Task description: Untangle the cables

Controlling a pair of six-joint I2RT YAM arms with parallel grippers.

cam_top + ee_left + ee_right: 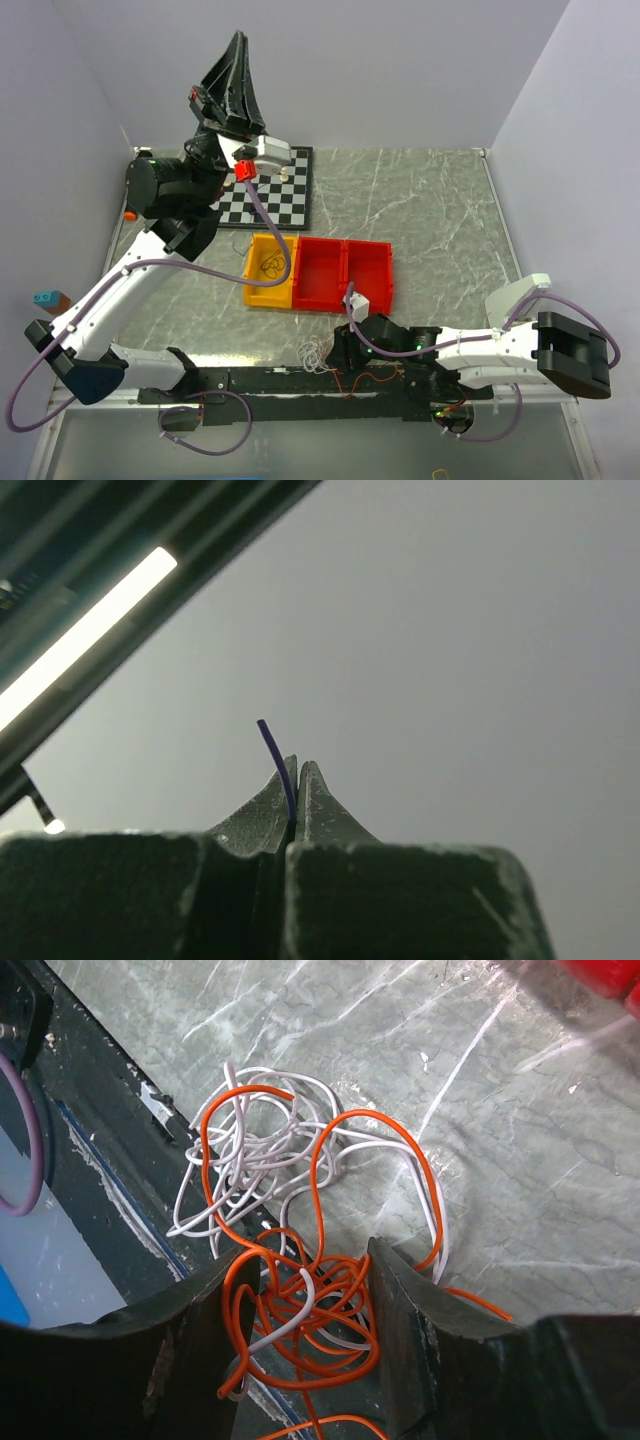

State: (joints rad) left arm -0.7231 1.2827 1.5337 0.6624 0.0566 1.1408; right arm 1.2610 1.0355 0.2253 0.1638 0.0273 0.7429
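Orange and white cables (pixel 250 1160): one tangle, centre frame, straddled by the released right hand (pixel 310 1260). Left hand (pixel 300 770) clenched on one blue wire (pixel 272 745).

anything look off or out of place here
Yes. The left gripper points up in the air, shut on a short bluish cable end, far from the rest. The orange and white tangle lies at the near edge of the table, spilling onto the dark strip, with the open right gripper astride it.

Pale lavender walls (pixel 400 70) enclose a grey marbled tabletop (pixel 430 220).
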